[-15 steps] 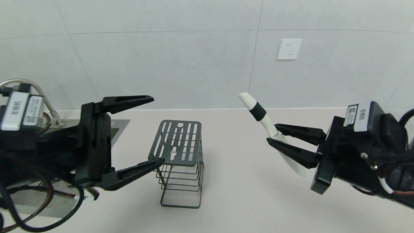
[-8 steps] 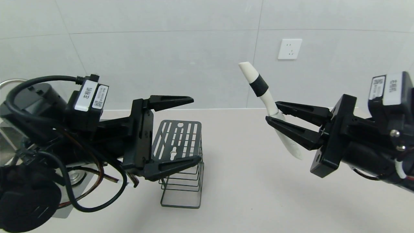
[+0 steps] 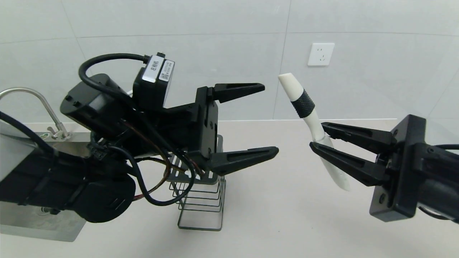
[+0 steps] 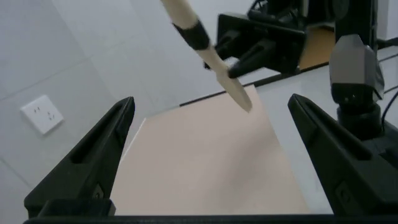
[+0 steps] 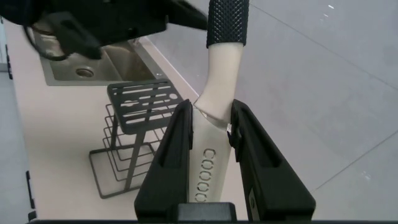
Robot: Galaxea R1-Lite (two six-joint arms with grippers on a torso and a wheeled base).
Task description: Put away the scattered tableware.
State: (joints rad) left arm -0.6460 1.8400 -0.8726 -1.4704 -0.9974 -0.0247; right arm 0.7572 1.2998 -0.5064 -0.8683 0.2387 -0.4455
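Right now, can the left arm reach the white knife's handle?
Probably yes. The left gripper is open and faces the white knife, whose handle sticks up free above the right gripper, which grips it lower down. Only open air lies between them.

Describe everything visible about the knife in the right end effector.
The knife is white to cream, plastic or ceramic by its look, with a black knurled band round the handle and a row of oval marks or holes along the blade. It hangs tilted above the counter, handle end up, blade tip down. The right end effector is shut on it where handle meets blade; nothing else touches it.
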